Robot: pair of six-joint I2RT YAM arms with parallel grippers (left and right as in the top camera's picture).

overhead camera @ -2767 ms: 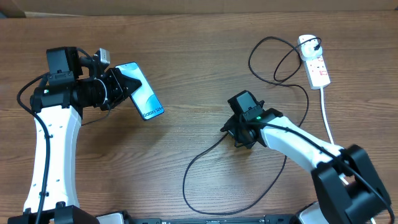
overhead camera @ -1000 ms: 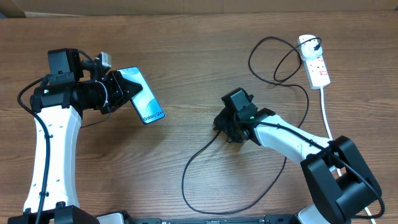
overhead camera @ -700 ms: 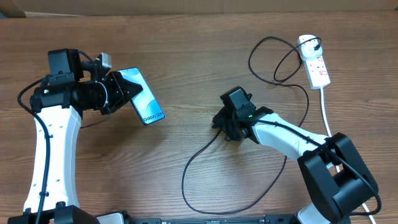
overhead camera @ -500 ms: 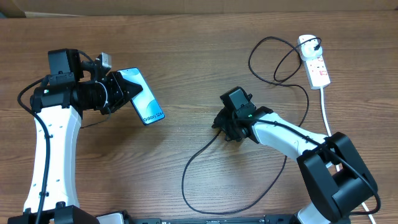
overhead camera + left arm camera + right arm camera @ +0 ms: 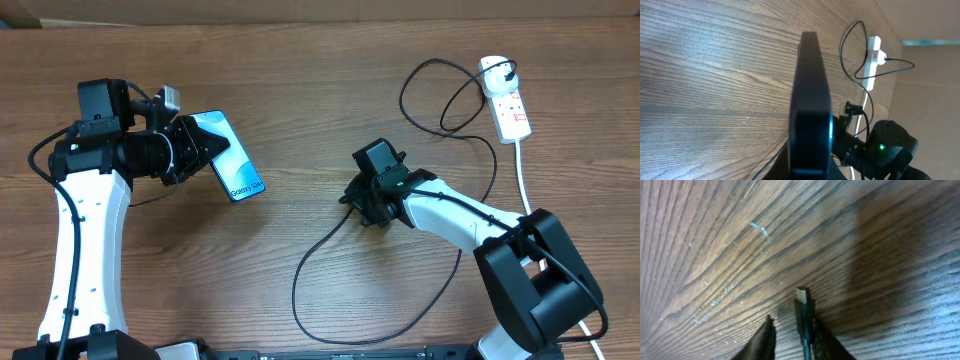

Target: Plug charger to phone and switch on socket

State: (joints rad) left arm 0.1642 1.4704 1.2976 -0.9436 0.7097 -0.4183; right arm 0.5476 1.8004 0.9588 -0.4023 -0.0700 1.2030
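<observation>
- The left jaws (image 5: 195, 145) are closed tight on one long side of the phone (image 5: 232, 160).
- The phone is held over the left part of the tabletop (image 5: 320, 80). Its blue screen faces up and it sits at a slant.
- The end of the phone with the small words on it sticks out from the jaws, toward the middle of the tabletop.
- In the left wrist view the phone shows only its thin dark edge.
- The right jaws (image 5: 795, 330) are down low on the wood, near the middle of the tabletop and well apart from the phone.
- The small black connector tip (image 5: 801, 297) lies flat on the wood between the two right jaws.
- One jaw looks to be right against the tip. A thin gap shows by the other jaw, so the jaws are a little open and not pinching it yet.
- The charger (image 5: 297, 285) is a long thin black cable. It runs from the right jaws in a big loop toward the front edge of the tabletop, then goes up to the far right.
- The white plug (image 5: 510, 70) sits in the end of the socket (image 5: 513, 118).
- The socket lies at the far right of the tabletop. Its thick white cord (image 5: 525, 185) runs down toward the front edge.
- I cannot tell if the red switch is on or off.
</observation>
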